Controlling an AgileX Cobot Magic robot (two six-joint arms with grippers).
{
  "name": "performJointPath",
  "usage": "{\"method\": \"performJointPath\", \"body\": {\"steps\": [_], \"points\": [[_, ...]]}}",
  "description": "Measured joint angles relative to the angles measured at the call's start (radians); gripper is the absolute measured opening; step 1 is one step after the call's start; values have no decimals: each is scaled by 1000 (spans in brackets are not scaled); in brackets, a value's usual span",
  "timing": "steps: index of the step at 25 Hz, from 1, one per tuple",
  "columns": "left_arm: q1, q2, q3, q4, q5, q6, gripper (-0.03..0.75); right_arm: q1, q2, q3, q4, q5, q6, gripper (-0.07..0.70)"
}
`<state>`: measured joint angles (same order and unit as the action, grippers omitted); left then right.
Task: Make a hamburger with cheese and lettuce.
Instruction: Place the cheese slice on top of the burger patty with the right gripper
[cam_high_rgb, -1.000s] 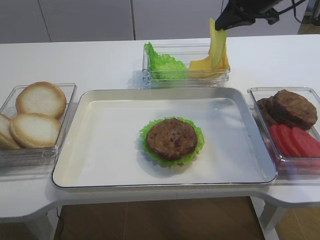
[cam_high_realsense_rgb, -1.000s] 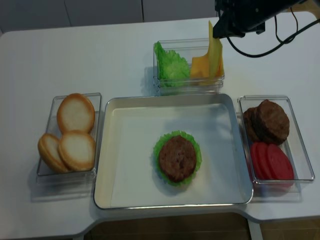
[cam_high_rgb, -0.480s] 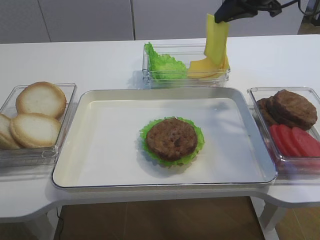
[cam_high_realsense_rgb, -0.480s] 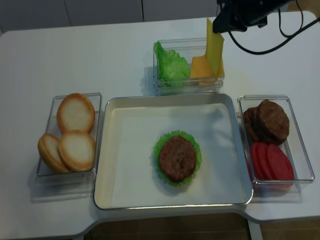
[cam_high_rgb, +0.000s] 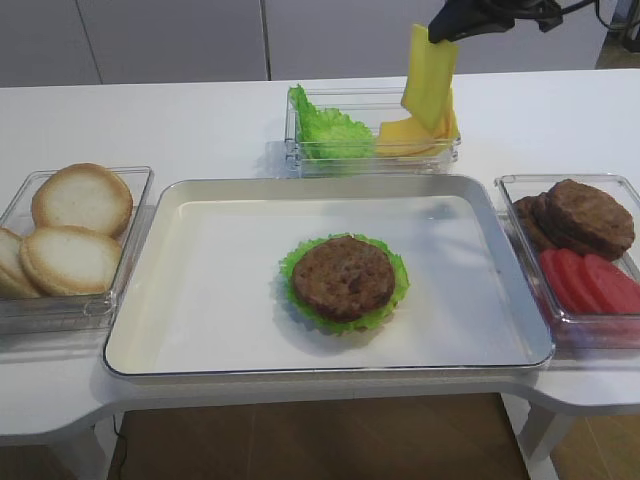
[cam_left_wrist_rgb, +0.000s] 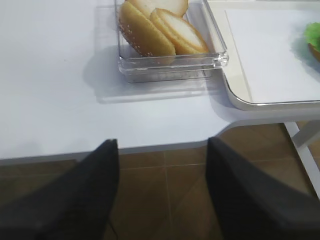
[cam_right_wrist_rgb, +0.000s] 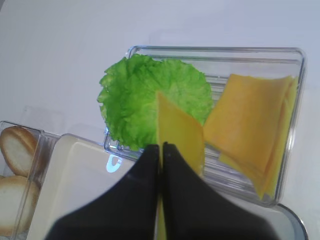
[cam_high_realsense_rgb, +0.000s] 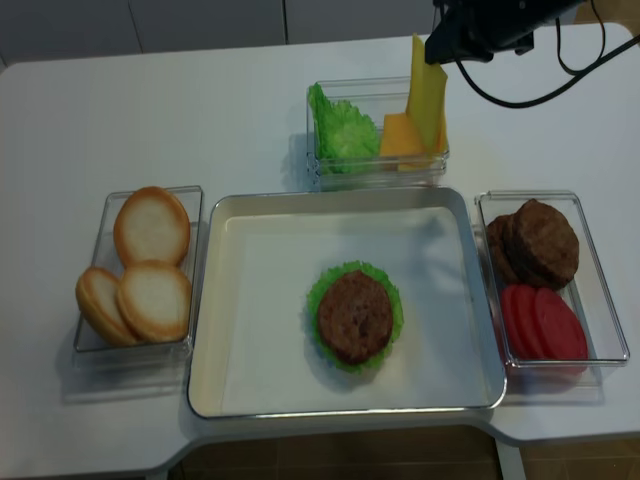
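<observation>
The hamburger (cam_high_rgb: 343, 278) (cam_high_realsense_rgb: 354, 315), a brown patty on a frilly green lettuce (cam_high_rgb: 289, 268) fringe, lies in the middle of the metal tray (cam_high_rgb: 200, 300). My right gripper (cam_high_rgb: 440, 25) (cam_high_realsense_rgb: 436, 50) (cam_right_wrist_rgb: 161, 146) is shut on the top edge of a yellow cheese slice (cam_high_rgb: 428, 75) (cam_high_realsense_rgb: 427, 100) (cam_right_wrist_rgb: 181, 131). The slice hangs over the clear back container (cam_high_rgb: 372, 155), its lower corner near the cheese stack (cam_high_rgb: 405, 135). My left gripper (cam_left_wrist_rgb: 162, 142) is open and holds nothing, just past the table's front left edge, over the floor.
A bunch of ruffled green leaves (cam_high_rgb: 325, 130) shares the back container with the cheese stack. Bun halves (cam_high_rgb: 75, 230) fill a clear box left of the tray. Bare patties (cam_high_rgb: 585, 215) and tomato slices (cam_high_rgb: 590, 280) sit in a clear box on the right.
My right gripper has risen, lifting the cheese slice higher out of the back container. The hamburger and the left gripper have not moved.
</observation>
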<state>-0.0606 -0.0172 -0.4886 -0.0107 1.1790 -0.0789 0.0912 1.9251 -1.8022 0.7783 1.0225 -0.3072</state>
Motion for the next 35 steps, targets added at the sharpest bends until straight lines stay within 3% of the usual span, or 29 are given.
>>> {"method": "performJointPath", "body": {"steps": [15,35], "points": [[0,0,0,0,0,0,415,0,-11,0,60,65,-15,6],[0,0,0,0,0,0,415,0,-162,0,62,151,-31,6]]}}
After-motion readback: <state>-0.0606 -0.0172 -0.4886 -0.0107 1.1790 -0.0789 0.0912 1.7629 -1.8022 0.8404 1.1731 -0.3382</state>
